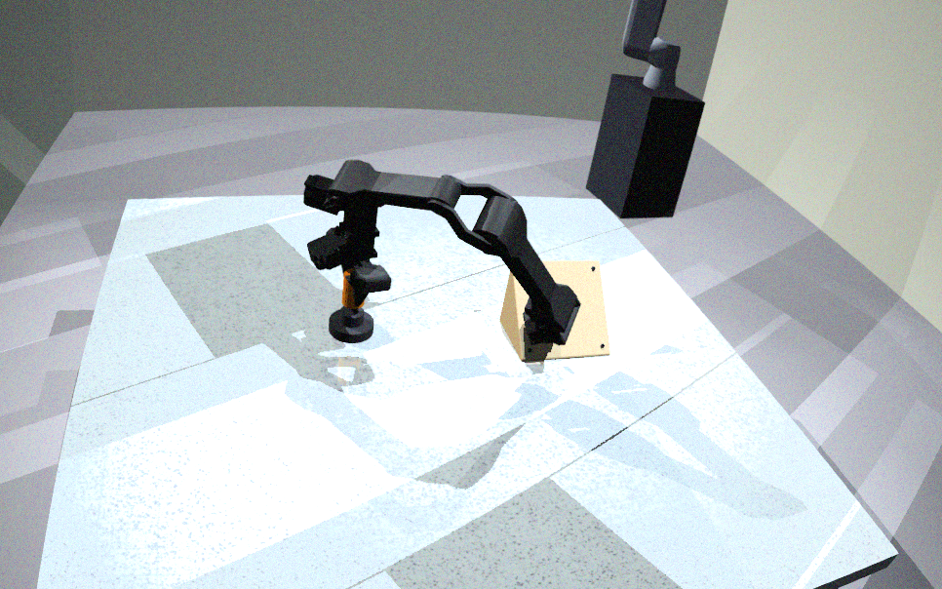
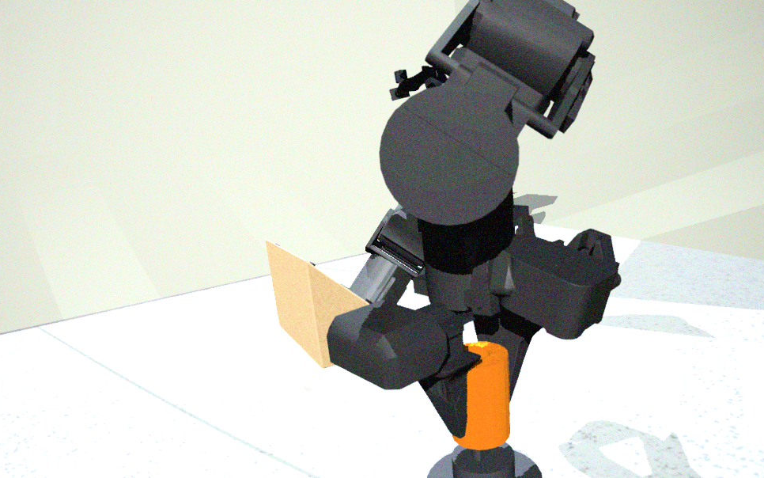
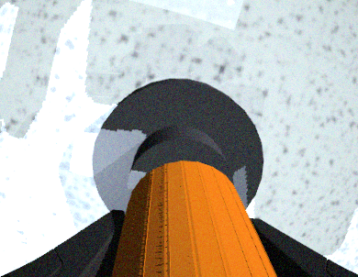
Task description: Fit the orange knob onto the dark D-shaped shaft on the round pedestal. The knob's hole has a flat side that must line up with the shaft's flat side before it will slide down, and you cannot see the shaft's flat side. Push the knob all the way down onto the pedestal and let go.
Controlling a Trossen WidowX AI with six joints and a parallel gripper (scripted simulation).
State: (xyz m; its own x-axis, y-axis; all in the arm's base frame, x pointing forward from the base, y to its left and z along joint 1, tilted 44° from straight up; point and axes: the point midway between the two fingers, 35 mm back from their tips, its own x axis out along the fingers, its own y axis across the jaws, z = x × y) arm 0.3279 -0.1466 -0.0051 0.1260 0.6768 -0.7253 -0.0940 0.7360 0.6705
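Observation:
My gripper (image 1: 355,294) (image 2: 486,415) (image 3: 185,227) points down and is shut on the orange knob (image 1: 347,287) (image 2: 492,385) (image 3: 196,248), one finger on each side. The knob is upright over the middle of the dark round pedestal (image 1: 339,331) (image 2: 440,472) (image 3: 178,103). Its lower end is just above the pedestal's raised centre, with a small gap showing in the exterior view. A narrow dark bit of the shaft (image 2: 478,457) seems to show there; the knob hides the rest. The shaft's flat side and the knob's hole are hidden.
A tan wedge-shaped block (image 1: 586,310) (image 2: 293,297) stands by the arm's base, well away from the pedestal. A black box (image 1: 668,161) with a grey arm (image 1: 659,69) on it stands beyond the table (image 1: 241,468).

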